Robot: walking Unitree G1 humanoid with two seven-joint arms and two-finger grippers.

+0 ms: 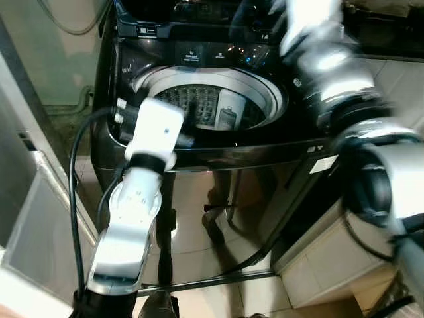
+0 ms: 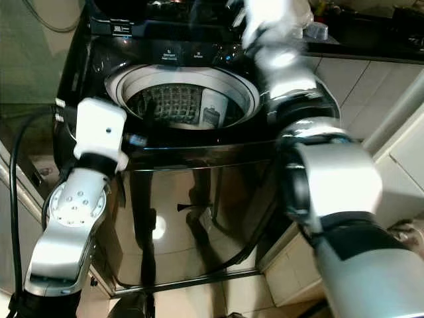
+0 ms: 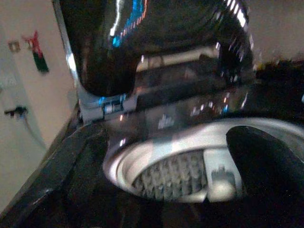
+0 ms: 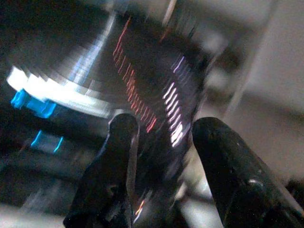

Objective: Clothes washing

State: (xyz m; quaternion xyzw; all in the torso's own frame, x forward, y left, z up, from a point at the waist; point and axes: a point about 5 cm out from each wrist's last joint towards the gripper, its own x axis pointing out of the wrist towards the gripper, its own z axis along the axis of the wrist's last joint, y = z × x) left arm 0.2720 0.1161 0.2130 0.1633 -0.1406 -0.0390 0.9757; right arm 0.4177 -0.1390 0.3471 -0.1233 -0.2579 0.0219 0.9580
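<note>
A black top-loading washing machine [image 1: 218,172] stands before me with its lid [image 3: 156,38] raised. Its round opening shows the pale perforated drum [image 1: 199,103], and I see no clothes inside. My left gripper [image 1: 189,116] hangs over the front left rim of the opening. My right arm [image 1: 324,59] reaches up over the lit control panel [image 1: 218,56] at the back of the machine. In the blurred right wrist view, my right gripper [image 4: 161,161] is open close to the dark glossy lid [image 4: 142,71], with nothing held.
White cabinets [image 1: 331,265] stand tight against the machine's right side under a dark counter [image 2: 371,33]. A glass panel [image 1: 40,218] and a wall close in the left. A black cable [image 1: 76,199] loops beside my left arm.
</note>
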